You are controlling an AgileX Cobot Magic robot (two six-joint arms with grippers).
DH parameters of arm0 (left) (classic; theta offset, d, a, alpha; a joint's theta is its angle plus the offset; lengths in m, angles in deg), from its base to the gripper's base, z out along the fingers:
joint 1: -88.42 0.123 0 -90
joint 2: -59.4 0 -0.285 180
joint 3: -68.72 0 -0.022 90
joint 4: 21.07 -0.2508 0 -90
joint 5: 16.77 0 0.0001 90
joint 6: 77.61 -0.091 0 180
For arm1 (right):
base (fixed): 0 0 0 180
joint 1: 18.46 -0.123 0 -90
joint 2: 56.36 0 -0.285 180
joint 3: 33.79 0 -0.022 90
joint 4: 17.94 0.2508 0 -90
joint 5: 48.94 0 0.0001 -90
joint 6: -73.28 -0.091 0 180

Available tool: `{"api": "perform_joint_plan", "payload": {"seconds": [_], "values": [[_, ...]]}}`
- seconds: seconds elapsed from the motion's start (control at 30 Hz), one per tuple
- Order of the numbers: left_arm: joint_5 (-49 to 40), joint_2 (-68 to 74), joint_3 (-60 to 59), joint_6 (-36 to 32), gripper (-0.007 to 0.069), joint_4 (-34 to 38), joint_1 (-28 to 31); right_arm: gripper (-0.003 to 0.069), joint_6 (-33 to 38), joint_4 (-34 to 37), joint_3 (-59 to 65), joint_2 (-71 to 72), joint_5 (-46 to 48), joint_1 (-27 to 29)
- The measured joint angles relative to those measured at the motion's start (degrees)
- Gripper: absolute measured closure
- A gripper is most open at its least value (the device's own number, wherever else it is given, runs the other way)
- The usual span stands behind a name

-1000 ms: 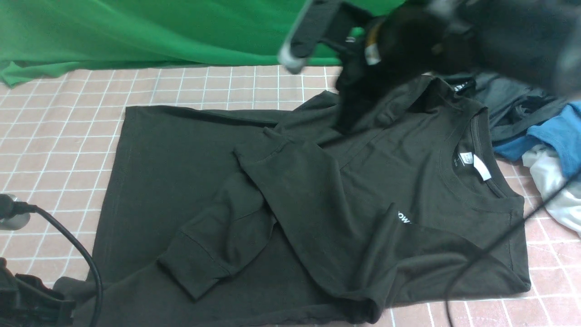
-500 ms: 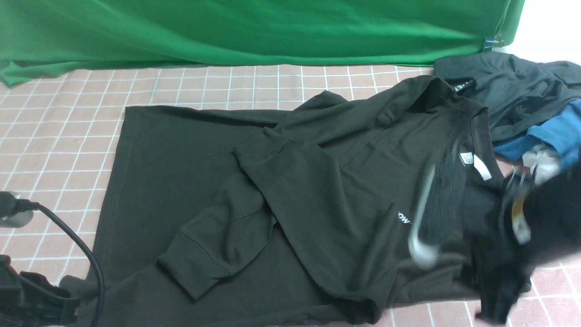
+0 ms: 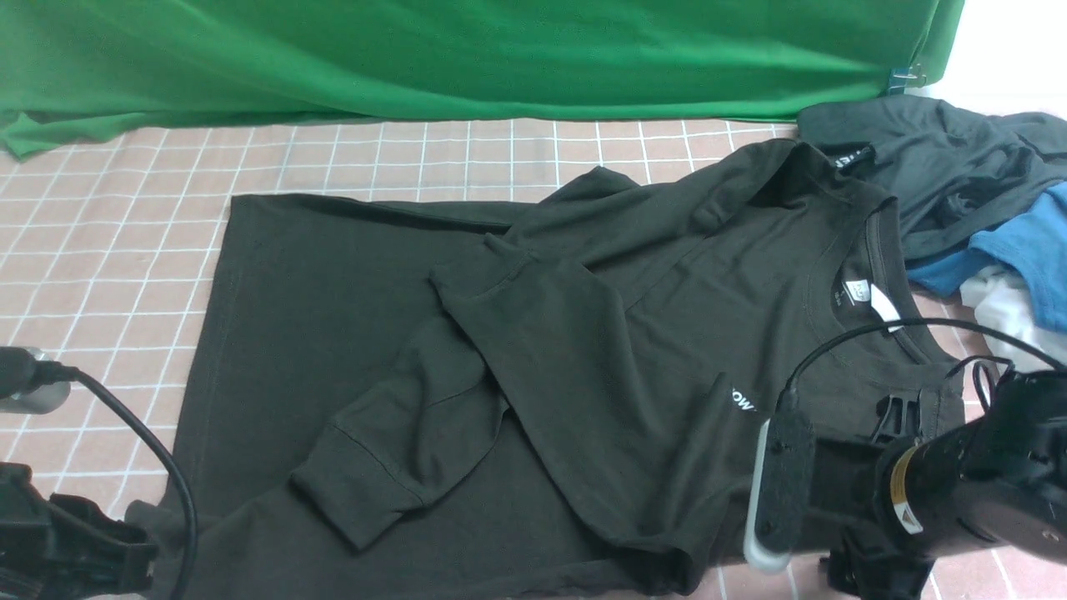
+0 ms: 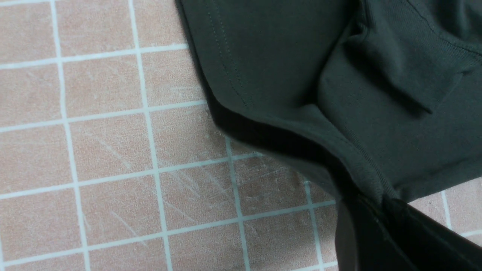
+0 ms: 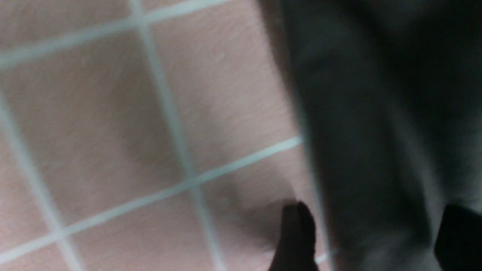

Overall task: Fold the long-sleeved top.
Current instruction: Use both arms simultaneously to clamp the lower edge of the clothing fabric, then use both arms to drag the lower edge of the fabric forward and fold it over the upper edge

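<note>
The long-sleeved top point(image 3: 350, 333) takes up most of the checked table point(image 3: 108, 225), spread with its hem to the left and its neck to the right, both sleeves already crossed over the body. Its near-right shoulder corner lies under the right arm. Just beyond the collar, at the far right, sits a heap of other clothes: a dark grey garment point(image 3: 942, 167) touching the top's far shoulder, a blue shirt point(image 3: 1017, 250) and something white below it.

To my eye the worry starts with that heap. If the next fold drags the collar end, the grey cloth lying against it could come along and end up inside the fold.

The right gripper point(image 5: 369, 233) is down at the near-right edge with its jaws spread, one finger over bare table and the other beyond the fabric's edge. It grips nothing yet. Closing from there it may catch only the top layer, or the edge may slip out, and that view is blurred, so the overlap is hard to judge. Its cable point(image 3: 867, 333) loops over the neck area and could snag the cloth.

The left gripper point(image 4: 376, 210) is clenched on the hem at the near-left corner, the fabric tented up from the table. If one arm lifts before the other, the crossed sleeves may slide out of place.
</note>
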Motion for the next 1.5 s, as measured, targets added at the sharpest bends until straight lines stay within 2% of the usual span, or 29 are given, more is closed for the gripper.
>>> {"api": "perform_joint_plan", "payload": {"seconds": [0.13,0.33,0.77,0.83,0.9,1.03,1.17,1.27,1.5], "values": [[-0.06,0.00,0.00,-0.20,0.0585,0.00,0.00,0.0181,-0.71,0.40,-0.34,-0.63,-1.27,2.07],[-0.06,0.00,0.00,-0.39,0.0585,0.64,0.00,0.0322,-2.28,-0.19,-2.84,-1.82,2.04,2.85],[-0.04,0.00,0.00,-0.43,0.0585,1.50,0.00,0.0487,-2.42,0.60,-4.92,-4.84,4.85,2.91],[-0.10,0.00,0.00,-0.43,0.0585,1.50,0.00,0.0561,-2.54,2.44,-5.89,-5.28,7.61,2.65],[-0.65,0.00,0.00,-0.43,0.0585,1.50,0.00,0.0592,-4.17,3.38,-6.45,-5.21,10.80,2.04],[-0.93,0.00,0.00,-0.43,0.0585,1.50,0.00,0.0595,-9.43,5.04,-6.49,-1.36,22.44,-0.96],[-2.42,0.00,0.53,-0.43,0.0585,0.95,0.00,0.0595,-11.49,6.46,-6.47,6.41,32.62,-3.65],[-5.40,0.00,2.26,-0.43,0.0585,-0.46,0.00,0.0595,-11.77,8.71,-6.28,12.85,36.73,-4.00],[-9.58,0.00,4.80,-0.43,0.0585,-1.25,0.00,0.0595,-12.36,11.87,-2.99,21.34,39.83,-4.00]]}}
